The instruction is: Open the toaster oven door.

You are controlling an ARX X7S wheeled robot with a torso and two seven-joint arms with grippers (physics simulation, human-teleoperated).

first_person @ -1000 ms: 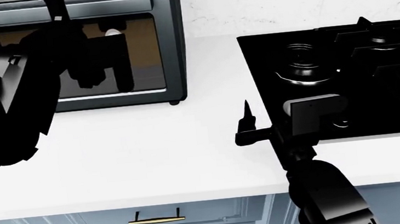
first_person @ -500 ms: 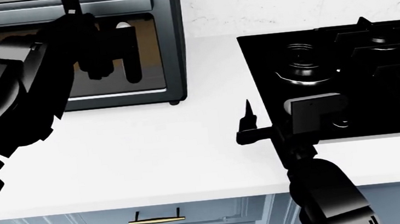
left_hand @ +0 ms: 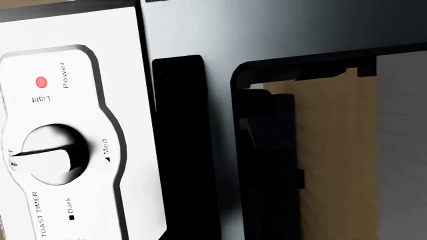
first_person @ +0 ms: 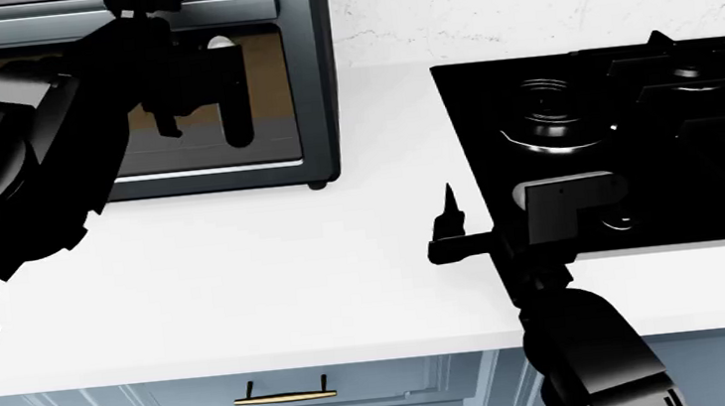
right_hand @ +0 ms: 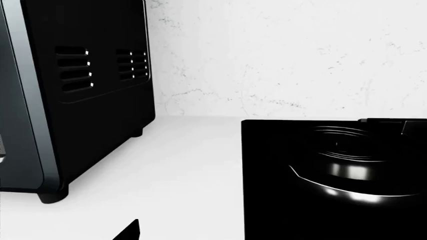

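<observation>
Since a second ago the left arm has shifted only slightly, its gripper still up by the top edge of the door (first_person: 270, 142), while the right arm and everything on the counter (first_person: 276, 271) sit just as they were

From where I stand the job looks barely begun: the door is shut flat against the oven's front, with its bar handle (first_person: 231, 6) running along the top, and no gap shows anywhere. What's left is getting a hold on that handle and pulling the door down and out

The oven sits at about 11 o'clock on the counter, against the marble wall, with the hob (first_person: 623, 138) over at 2 o'clock. Reaching forward across the door, the left gripper (first_person: 144, 10) is up by the handle, but it's a black shape against dark metal and I cannot tell whether its jaws are apart or closed, or whether they touch the bar. The left wrist camera is right up against the control panel (left_hand: 67, 130) and the window frame

Parked near the middle, at the hob's near left corner, the right gripper (first_person: 452, 229) is holding nothing, one finger pointing up; its jaws seem apart, though I can't be sure
</observation>
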